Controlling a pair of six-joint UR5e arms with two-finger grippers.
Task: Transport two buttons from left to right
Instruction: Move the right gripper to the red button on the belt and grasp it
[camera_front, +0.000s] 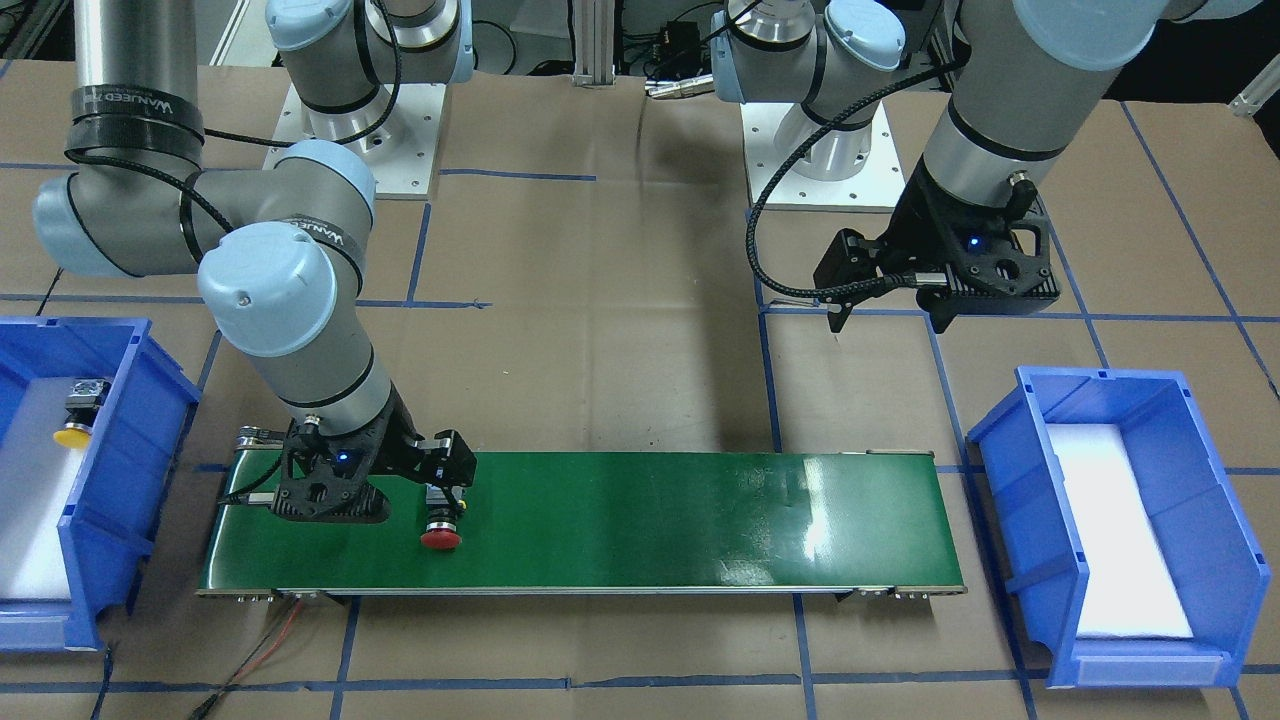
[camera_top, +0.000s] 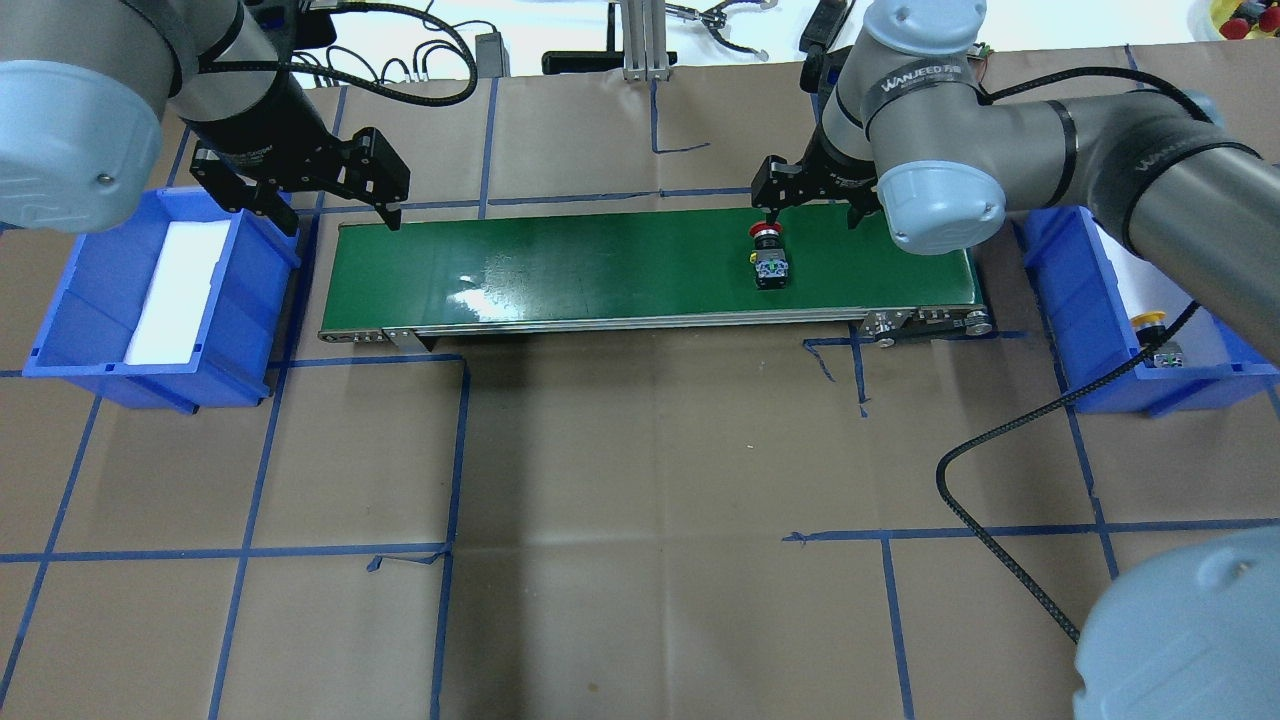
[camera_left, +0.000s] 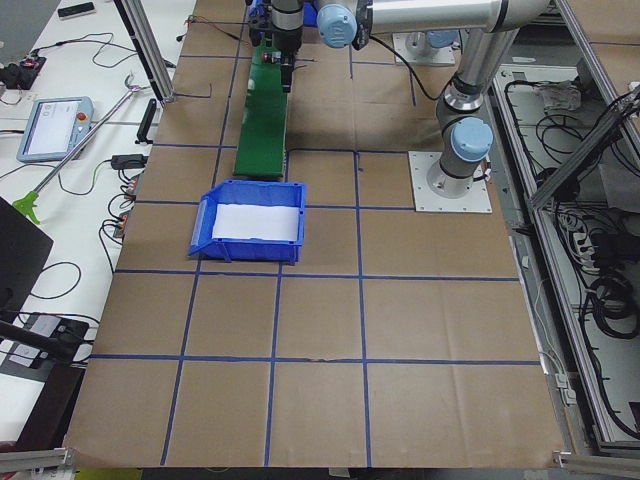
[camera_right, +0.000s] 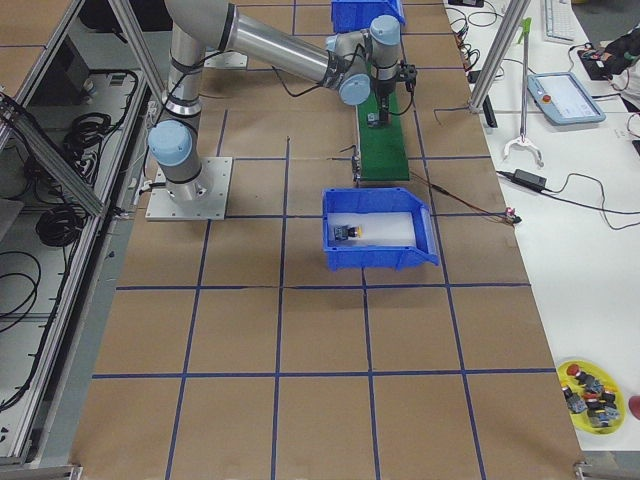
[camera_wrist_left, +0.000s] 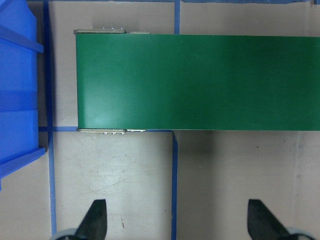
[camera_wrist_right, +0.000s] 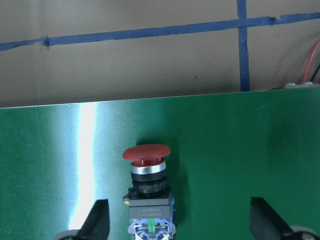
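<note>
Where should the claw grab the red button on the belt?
Probably the red button by its black body behind the cap, from above: it lies on its side, and the round cap might slip. The right claw hangs open over it.

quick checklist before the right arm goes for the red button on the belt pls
1. Right pincer open: ok, fingers wide apart.
2. Red button between its fingers: ok, though nearer one finger than the other.
3. Pincer low enough to grip the button's body: not yet.
4. Room in the right blue bin: ok, it holds only the yellow button.
5. Left pincer out of the way: ok, open, empty, off the left end of the green belt.
6. Belt stopped: cannot tell.
</note>
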